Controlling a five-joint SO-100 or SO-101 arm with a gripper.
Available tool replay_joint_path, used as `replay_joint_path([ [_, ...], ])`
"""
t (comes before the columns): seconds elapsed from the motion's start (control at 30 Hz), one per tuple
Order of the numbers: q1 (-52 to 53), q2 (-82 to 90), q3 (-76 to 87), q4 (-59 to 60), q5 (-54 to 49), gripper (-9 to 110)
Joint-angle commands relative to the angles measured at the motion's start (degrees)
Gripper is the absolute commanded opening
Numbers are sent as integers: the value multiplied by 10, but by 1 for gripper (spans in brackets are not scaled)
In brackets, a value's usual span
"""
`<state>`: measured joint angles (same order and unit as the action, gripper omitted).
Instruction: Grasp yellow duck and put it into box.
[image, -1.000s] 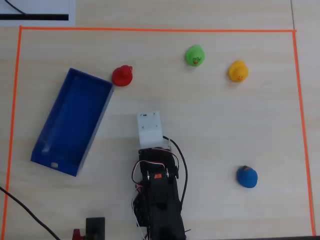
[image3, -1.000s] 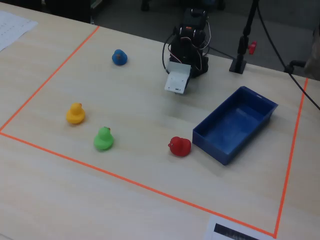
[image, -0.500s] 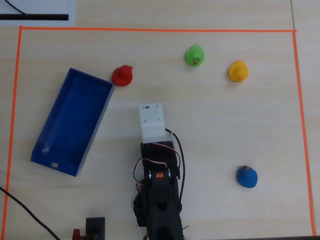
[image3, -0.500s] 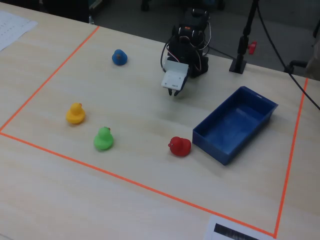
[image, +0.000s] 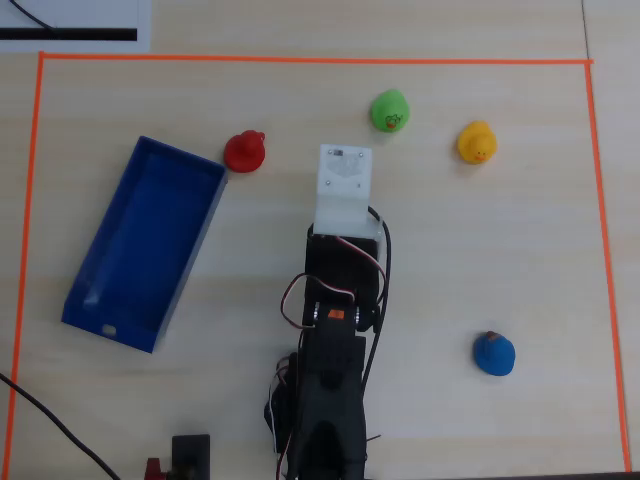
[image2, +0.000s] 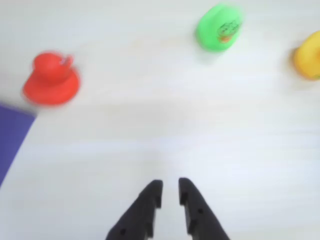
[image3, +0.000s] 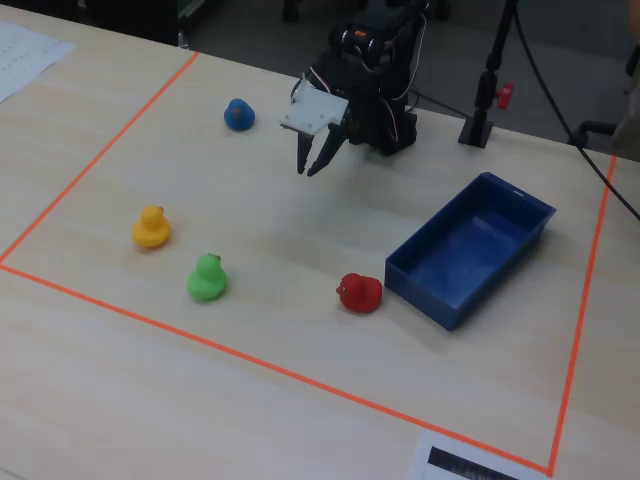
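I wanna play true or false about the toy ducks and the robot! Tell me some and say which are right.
1. The small yellow rubber duck sits inside the long dark blue plastic box. False: it stands on the table, far from the box.
2. The box has nothing in it. True.
3. The small red rubber duck is the duck nearest the box. True.
4. The black gripper is holding the small green rubber duck. False: its jaws hold nothing.
5. There are four ducks, counting the small blue rubber duck. True.
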<state>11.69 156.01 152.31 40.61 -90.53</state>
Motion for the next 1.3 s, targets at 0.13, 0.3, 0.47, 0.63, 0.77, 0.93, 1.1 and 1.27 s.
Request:
replay_joint_path([
  [0.13,106,-143,-96,-86,31,0],
  [0.3,188,-258,-149,-163,54,0],
  [0.47,250,-368,-190,-250,66,0],
  [0.63,287,-468,-251,-275,71,1],
  [0.77,297,-542,-314,-281,78,6],
  [0.93,298,-614,-374,-294,82,9],
  [1.1,287,-671,-424,-304,83,13],
  [1.27,282,-723,-477,-302,83,14],
])
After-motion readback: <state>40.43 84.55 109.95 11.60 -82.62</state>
